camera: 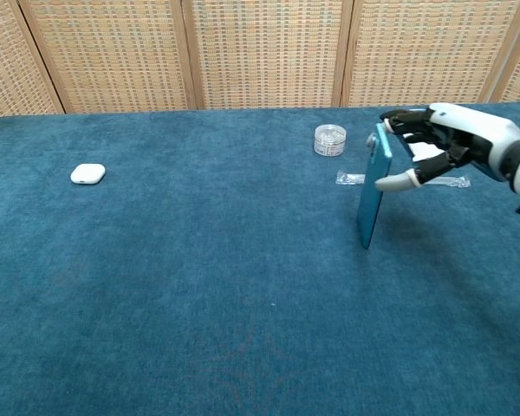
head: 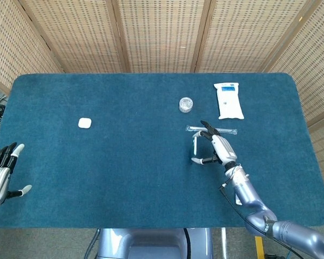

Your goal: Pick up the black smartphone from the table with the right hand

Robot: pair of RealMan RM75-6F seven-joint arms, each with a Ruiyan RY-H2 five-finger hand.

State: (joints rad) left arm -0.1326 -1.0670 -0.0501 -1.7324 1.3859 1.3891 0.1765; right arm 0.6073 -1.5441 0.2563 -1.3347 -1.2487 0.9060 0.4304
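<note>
Woven screens stand behind a table [head: 124, 178] covered in blue cloth. Over it the right hand [camera: 455, 143] holds the smartphone [camera: 373, 186] nearly upright, thumb below and fingers over its top edge; only its teal back shows in the chest view. Its lower end looks clear of the cloth, though I cannot be sure.

To finish the lift well, I judge the hand should rise straight and slowly, keeping pressure steady, since the hold near one end lets the phone swing or slip. Just beyond the fingers lie a clear tube [head: 227, 130] and a small round jar [head: 186, 103]; moving upward rather than forward avoids them. The left hand [head: 1, 172] hangs spread and empty, far off to the side.
</note>
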